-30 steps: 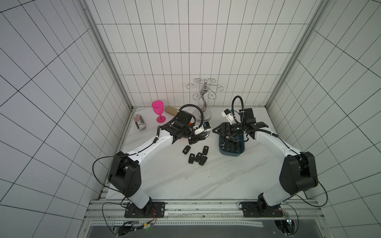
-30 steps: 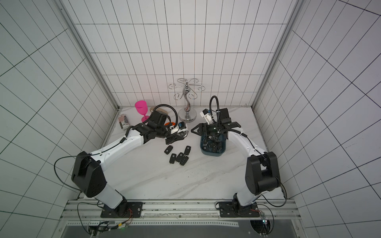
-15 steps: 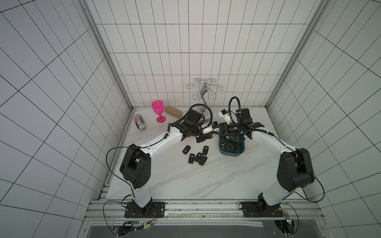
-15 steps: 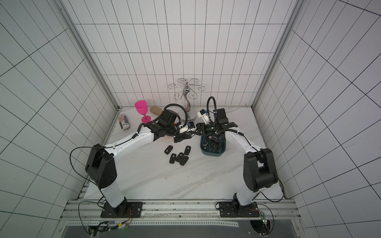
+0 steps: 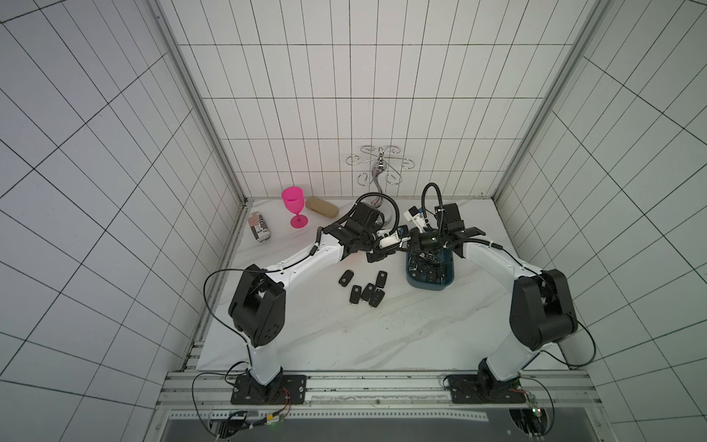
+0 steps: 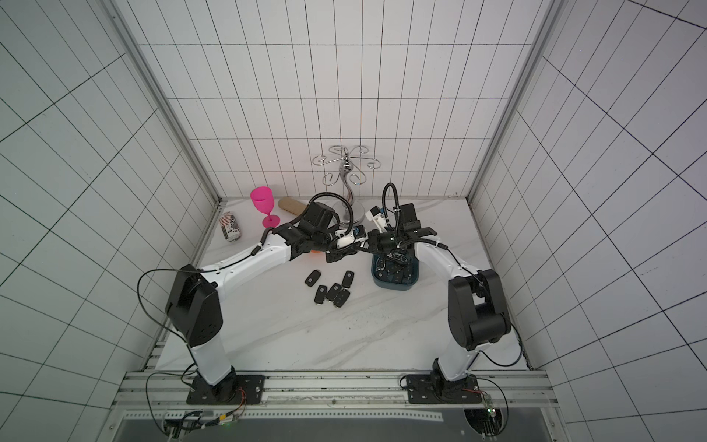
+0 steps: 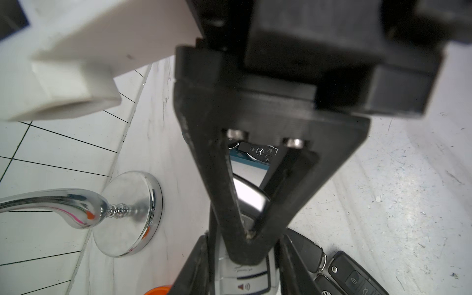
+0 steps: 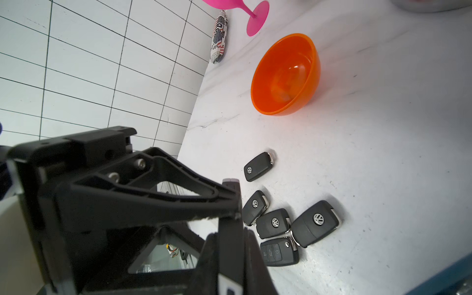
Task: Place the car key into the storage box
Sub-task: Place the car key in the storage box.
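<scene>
1. The step in hand looks like a hand-over. The left claw (image 7: pixel 242 249) grips the car key (image 7: pixel 245 278) by its button end. The right claw (image 8: pixel 231 235) is clamped tight on the other end of the same key.
2. The key hangs in the air just beside the storage box (image 5: pixel 429 286), by the wall that faces the left arm. It is not yet over the opening.
3. Stored keys (image 5: pixel 428 268) lie inside the box. Five loose keys (image 5: pixel 365 292) rest on the counter (image 5: pixel 344 344) near the box, on that same side.
4. Next, I judge, the left claw must let go before either arm pulls, or the key may twist loose.
5. The right claw then needs to carry the key over the box wall and release it low inside.
</scene>
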`<action>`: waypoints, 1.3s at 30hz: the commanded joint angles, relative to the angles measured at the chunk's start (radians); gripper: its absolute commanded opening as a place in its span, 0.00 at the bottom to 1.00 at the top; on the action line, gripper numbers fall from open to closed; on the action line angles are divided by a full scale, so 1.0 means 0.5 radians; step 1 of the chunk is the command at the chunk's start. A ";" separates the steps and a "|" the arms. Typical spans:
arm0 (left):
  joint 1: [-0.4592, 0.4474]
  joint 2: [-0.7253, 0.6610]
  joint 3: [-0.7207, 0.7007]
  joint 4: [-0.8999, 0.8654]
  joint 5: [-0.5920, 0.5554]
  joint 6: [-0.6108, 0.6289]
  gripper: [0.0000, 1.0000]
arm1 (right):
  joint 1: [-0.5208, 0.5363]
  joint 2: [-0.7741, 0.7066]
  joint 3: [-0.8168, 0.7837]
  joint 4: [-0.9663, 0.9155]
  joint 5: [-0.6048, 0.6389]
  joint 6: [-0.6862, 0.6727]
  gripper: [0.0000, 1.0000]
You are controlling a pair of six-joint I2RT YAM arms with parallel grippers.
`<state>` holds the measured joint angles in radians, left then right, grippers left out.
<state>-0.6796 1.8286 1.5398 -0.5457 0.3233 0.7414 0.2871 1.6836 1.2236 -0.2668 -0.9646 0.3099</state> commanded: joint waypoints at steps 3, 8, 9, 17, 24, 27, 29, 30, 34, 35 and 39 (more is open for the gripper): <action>-0.067 0.072 0.084 0.130 -0.089 -0.074 0.77 | 0.041 -0.058 -0.002 -0.089 -0.050 -0.200 0.00; -0.066 -0.023 -0.005 0.143 -0.209 -0.147 0.99 | -0.064 -0.139 0.046 -0.331 0.374 -0.473 0.00; -0.063 -0.051 -0.028 0.140 -0.232 -0.148 0.98 | -0.102 -0.150 0.034 -0.336 0.419 -0.494 0.00; 0.075 -0.276 -0.288 0.033 -0.325 -0.223 0.98 | -0.251 -0.304 -0.152 -0.421 1.201 -0.842 0.00; 0.268 -0.354 -0.412 -0.367 -0.341 -0.282 0.98 | -0.303 -0.223 -0.198 -0.481 1.219 -0.887 0.00; 0.279 -0.515 -0.737 -0.229 -0.437 -0.151 0.98 | -0.303 -0.137 -0.169 -0.501 1.167 -0.875 0.00; 0.282 -0.596 -0.914 -0.165 -0.480 -0.076 0.98 | -0.304 -0.083 -0.149 -0.501 1.129 -0.859 0.00; 0.280 -0.617 -0.969 -0.161 -0.483 -0.051 0.98 | -0.302 -0.065 -0.142 -0.499 1.121 -0.856 0.00; 0.288 -0.632 -1.119 -0.069 -0.497 -0.058 0.98 | -0.300 0.005 -0.113 -0.498 1.113 -0.850 0.00; 0.297 -0.603 -1.111 -0.066 -0.494 -0.090 0.98 | -0.301 0.020 -0.106 -0.498 1.114 -0.847 0.00; 0.388 -0.500 -1.062 0.001 -0.368 -0.249 0.98 | -0.289 0.060 -0.090 -0.499 1.118 -0.844 0.00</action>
<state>-0.5152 1.5509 0.9863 -0.6128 0.1043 0.6655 0.1440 1.6989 1.1416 -0.5049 -0.3843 -0.0948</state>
